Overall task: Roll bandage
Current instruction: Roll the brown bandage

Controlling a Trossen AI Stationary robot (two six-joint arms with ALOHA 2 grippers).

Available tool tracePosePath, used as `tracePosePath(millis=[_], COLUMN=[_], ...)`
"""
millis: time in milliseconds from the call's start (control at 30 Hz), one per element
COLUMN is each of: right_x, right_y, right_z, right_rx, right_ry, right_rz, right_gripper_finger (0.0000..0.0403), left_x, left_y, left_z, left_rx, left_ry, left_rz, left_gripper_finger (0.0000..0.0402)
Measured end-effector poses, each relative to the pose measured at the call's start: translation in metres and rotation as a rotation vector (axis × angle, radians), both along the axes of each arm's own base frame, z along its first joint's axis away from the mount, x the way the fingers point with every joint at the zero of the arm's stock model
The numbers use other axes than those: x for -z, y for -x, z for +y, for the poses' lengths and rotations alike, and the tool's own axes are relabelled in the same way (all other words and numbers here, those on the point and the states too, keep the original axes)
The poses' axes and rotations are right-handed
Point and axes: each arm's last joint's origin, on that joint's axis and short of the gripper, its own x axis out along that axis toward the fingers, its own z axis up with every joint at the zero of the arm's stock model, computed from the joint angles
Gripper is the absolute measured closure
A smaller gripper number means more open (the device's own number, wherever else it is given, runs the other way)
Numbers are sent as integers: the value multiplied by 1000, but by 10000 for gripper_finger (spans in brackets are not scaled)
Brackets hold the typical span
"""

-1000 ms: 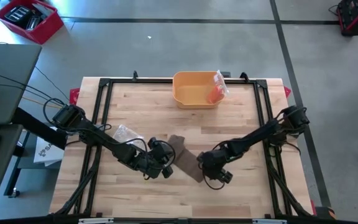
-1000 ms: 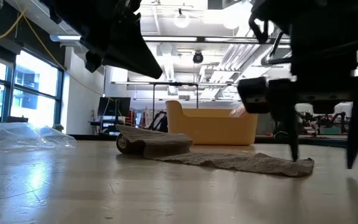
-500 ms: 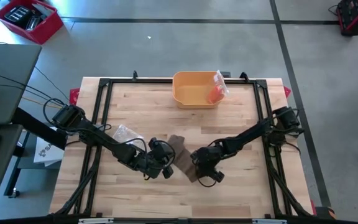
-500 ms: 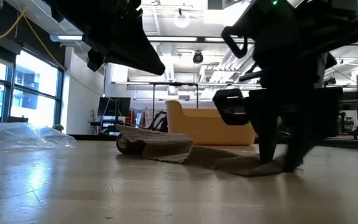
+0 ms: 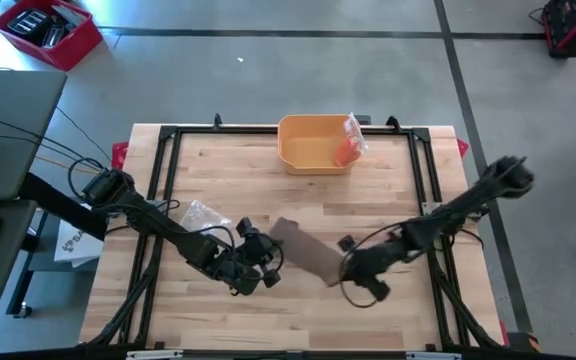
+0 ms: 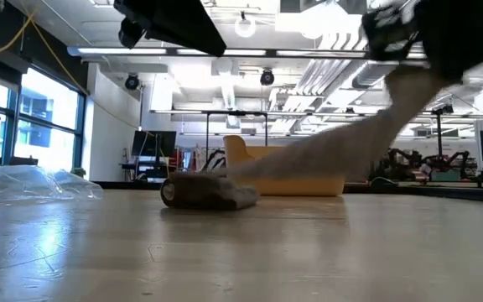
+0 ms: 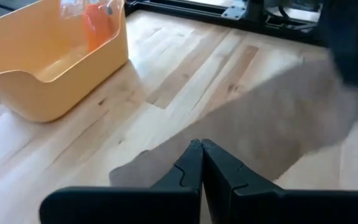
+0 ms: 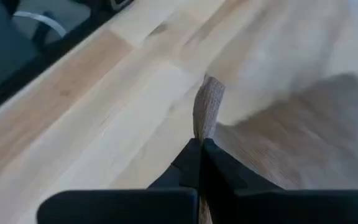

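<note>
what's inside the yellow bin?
In the yellow bin, an orange item in a clear wrapper leans at the right end; the rest of the floor shows bare. What lies beneath the wrapper is hidden.

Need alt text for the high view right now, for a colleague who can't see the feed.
Overhead view of a wooden table: the right gripper, shut on the brown bandage, holds its free end out diagonally. The left gripper, shut, sits beside the bandage's other end, with a clear wrapper nearby and a yellow bin at the far edge.
</note>
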Motion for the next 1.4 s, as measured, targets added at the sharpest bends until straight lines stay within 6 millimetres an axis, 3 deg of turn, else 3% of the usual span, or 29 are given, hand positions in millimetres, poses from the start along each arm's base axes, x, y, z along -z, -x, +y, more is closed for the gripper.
tracePosePath(millis=[167, 300, 467, 700, 1100, 1400], right_x=[-52, -76, -91, -92, -87, -73], right_y=[47, 77, 97, 109, 132, 131], right_z=[3, 3, 3, 11, 35, 50], right_rx=[73, 97, 126, 72, 21, 61], right_ry=[-60, -103, -111, -155, -354, -363], right_rz=[-178, -303, -403, -391, -242, -151], right_gripper_finger=[402, 402, 403, 403, 403, 403], left_x=[0, 2, 6, 20, 42, 55], left_y=[0, -1, -3, -14, -26, -10], left_z=[-1, -2, -5, -3, 35, 61], left_rx=[7, 45, 73, 53, -146, -328], left_ry=[-5, 28, 53, 90, 210, 229], left_rz=[6, 23, 36, 29, 96, 284], left_gripper_finger=[402, 402, 402, 388, 279, 272])
